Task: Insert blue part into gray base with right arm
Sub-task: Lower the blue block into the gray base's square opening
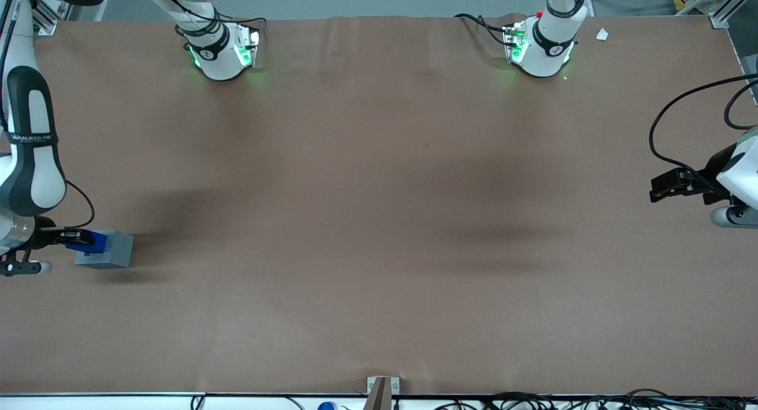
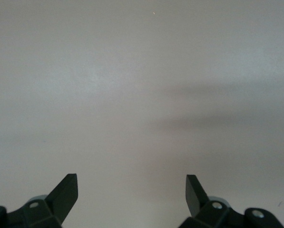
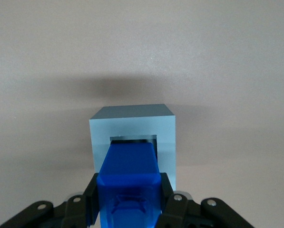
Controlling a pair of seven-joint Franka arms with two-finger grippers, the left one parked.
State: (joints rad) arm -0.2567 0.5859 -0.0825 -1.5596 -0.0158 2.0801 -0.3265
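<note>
A wide brown table (image 1: 379,220) fills the front view, and all the action sits at the working arm's end of it. The right arm (image 1: 29,155), white with dark gray oval panels and a black lettered band, reaches along that edge of the table and ends low over the surface. Above the table there hangs the gray base (image 1: 112,253), a light gray square block with a square socket cut into it; in the wrist view the base (image 3: 132,137) shows that socket as a dark-edged opening facing the camera. The black gripper (image 1: 74,238) sits just beside the base, its two fingers (image 3: 90,194) clamped against the flanks of the blue part (image 3: 128,185), so it is grasping that part firmly. The blue part (image 1: 92,242), smaller than the base, is held with its leading end right at the socket; in the wrist view that end lines up with the opening and hides most of it, with only a thin dark rim of the recess visible above the blue. Whether the tip has entered the recess or only meets its mouth cannot be told.
</note>
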